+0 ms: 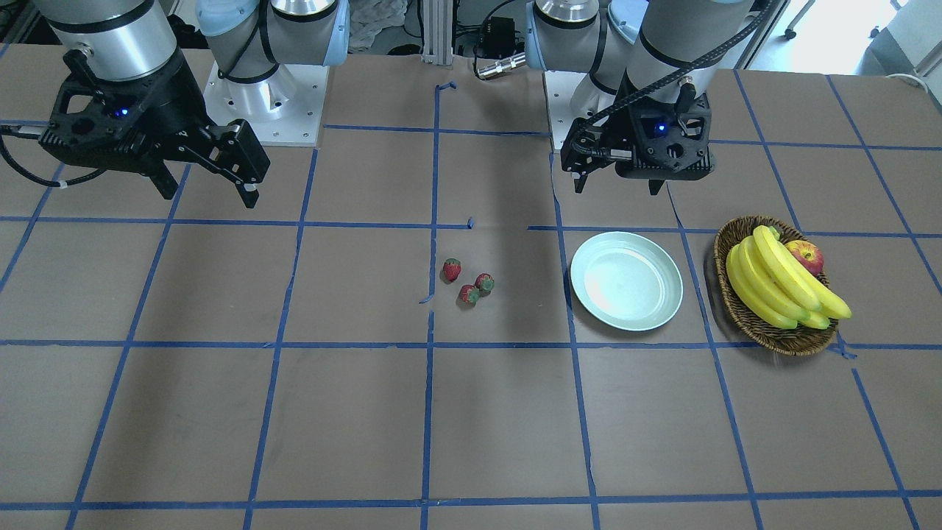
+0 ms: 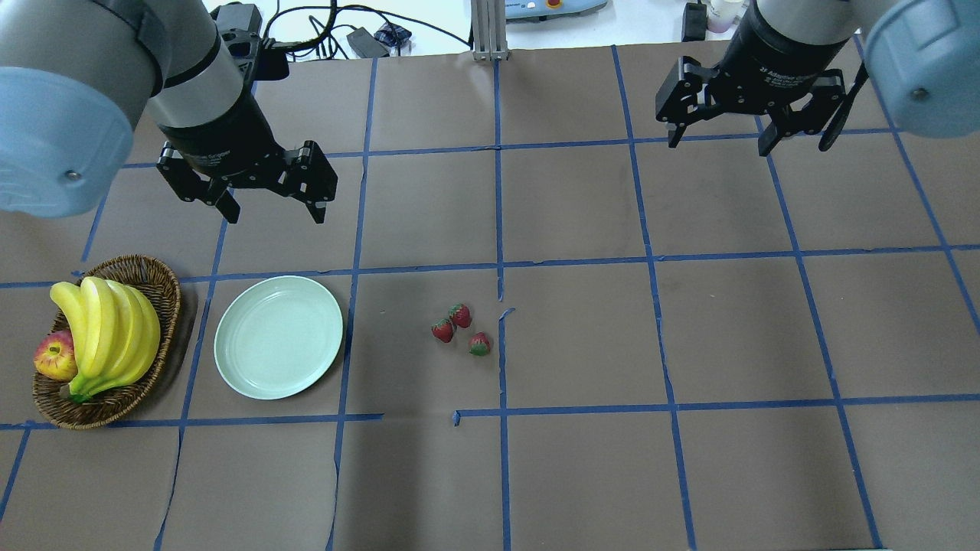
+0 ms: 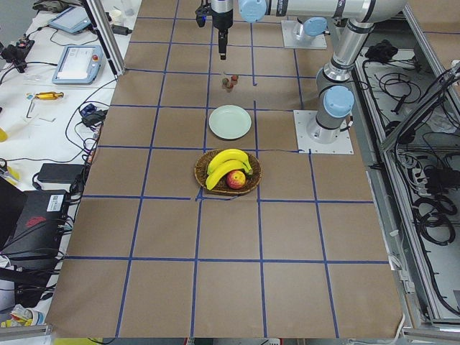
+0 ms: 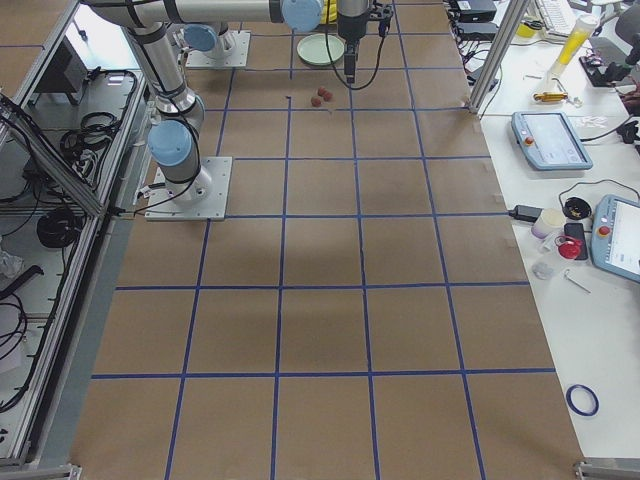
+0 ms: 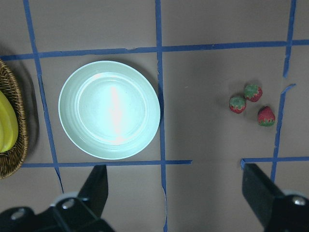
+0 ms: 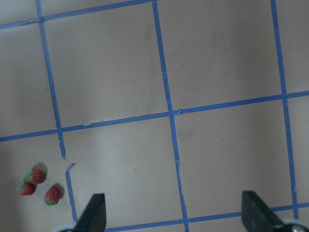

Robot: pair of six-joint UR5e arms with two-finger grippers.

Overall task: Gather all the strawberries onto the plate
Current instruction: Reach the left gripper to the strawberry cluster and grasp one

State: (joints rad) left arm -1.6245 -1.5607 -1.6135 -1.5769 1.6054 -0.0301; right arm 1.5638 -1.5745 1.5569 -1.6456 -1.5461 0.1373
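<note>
The table [image 2: 689, 459] is flat, matte brown paper w/ a blue tape grid. Above it hang the left tool [image 2: 274, 216] and right tool [image 2: 720, 144], both spread wide w/ nothing held.

In the overhead view the basket [image 2: 164, 295] sits at 9 o'clock of the plate [image 2: 278, 337]. It is rough brown wicker, holding smooth yellow bananas [image 2: 107, 329] and an apple [image 2: 53, 358], neither part of the job.

The plate is round, shallow, glossy pale mint w/ a raised rim. It is empty and lies at 6 o'clock of the left tool.

The three strawberries [image 2: 459, 315] are tiny, red, green-capped and approx. conical, all on the table. Two touch and the third lies just beside them at 4 o'clock.

The cluster lies at the plate's 3 o'clock, near but apart — approx. 4 o'clock from the left tool, 8 o'clock from the right tool. The left tool is nearer and already by the plate, so prob. the better arm for the first pick. The berries look small and rounded enough to roll, so a narrow, centred pinch seems wise.
</note>
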